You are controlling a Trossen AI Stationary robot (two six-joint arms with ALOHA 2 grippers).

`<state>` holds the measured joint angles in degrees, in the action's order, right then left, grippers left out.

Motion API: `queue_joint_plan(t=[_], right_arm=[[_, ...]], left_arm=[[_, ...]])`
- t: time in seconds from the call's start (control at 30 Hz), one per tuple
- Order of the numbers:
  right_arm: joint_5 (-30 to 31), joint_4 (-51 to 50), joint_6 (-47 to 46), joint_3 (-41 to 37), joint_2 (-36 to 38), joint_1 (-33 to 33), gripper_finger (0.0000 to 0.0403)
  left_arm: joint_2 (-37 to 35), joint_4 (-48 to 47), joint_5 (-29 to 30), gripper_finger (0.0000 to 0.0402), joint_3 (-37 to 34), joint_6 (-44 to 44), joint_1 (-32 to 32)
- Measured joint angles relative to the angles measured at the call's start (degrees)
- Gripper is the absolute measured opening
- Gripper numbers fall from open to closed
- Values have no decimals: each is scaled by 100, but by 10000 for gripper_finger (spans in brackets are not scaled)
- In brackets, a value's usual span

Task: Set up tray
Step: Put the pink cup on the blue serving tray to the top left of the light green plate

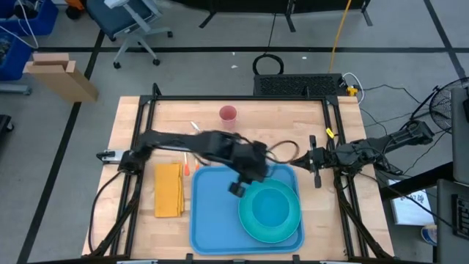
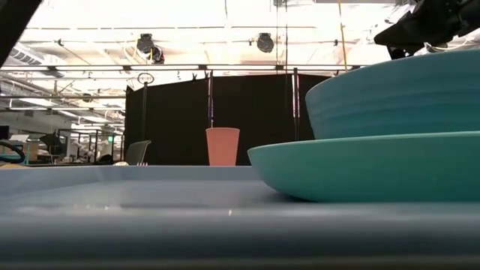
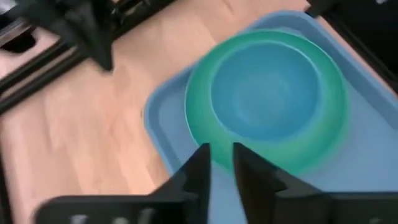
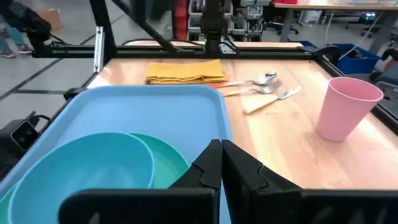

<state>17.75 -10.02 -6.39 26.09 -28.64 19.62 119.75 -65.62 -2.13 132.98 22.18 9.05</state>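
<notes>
Tray (image 1: 212,220) sits near table edge, center; plate (image 1: 249,224) w/ bowl (image 1: 272,205) on its right half. L gripper (image 1: 238,187) hovers over tray beside bowl, jaws a narrow gap apart, holding nothing. R gripper (image 1: 316,167) parked at right, jaws together. We'd lift clear before fetching cup (image 1: 228,114), napkin (image 1: 168,189), cutlery.

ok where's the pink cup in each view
High view: pink cup at the table's far edge, beyond the tray.
Low view: cup centre, behind the tray.
Left wrist view: not in it.
Right wrist view: cup at right, past the forks.
Shared landmark: the teal bowl on the tray.
</notes>
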Motion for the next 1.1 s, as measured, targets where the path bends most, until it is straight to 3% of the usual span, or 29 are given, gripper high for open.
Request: queue_joint_plan(t=[0.1, 0.2, 0.33, 0.47, 0.63, 0.87, 1.0, 1.1], right_arm=[[-2, -12, 22, 0, -7, 43, 0], [-1, -7, 51, 0, -21, 74, 0], [-25, 98, 235, -26, -24, 76, 0], [-315, 643, 694, -264, -28, 75, 0], [-447, 1388, 1277, -504, -26, 76, 0], [-439, 1894, 1475, -645, -22, 63, 0], [-440, 1873, 1445, -645, -24, -22, 0], [-439, 1805, 1471, -647, -52, -98, 0]], left_arm=[[-773, -26, 95, 12, -803, -294, 81], [-1714, 814, 190, 9, -2345, -425, 168], [-3176, 2988, 20, 4, -5129, -437, 109], [-4614, 5607, -527, 2, -7790, -703, -420], [-6135, 7646, -855, 2, -10080, -1565, -1248], [-7601, 9149, -383, 1, -11895, -1844, -1399], [-7750, 9388, 491, 1, -12243, -1825, -1407], [-7613, 9466, 684, 1, -12272, -1779, -1454]])
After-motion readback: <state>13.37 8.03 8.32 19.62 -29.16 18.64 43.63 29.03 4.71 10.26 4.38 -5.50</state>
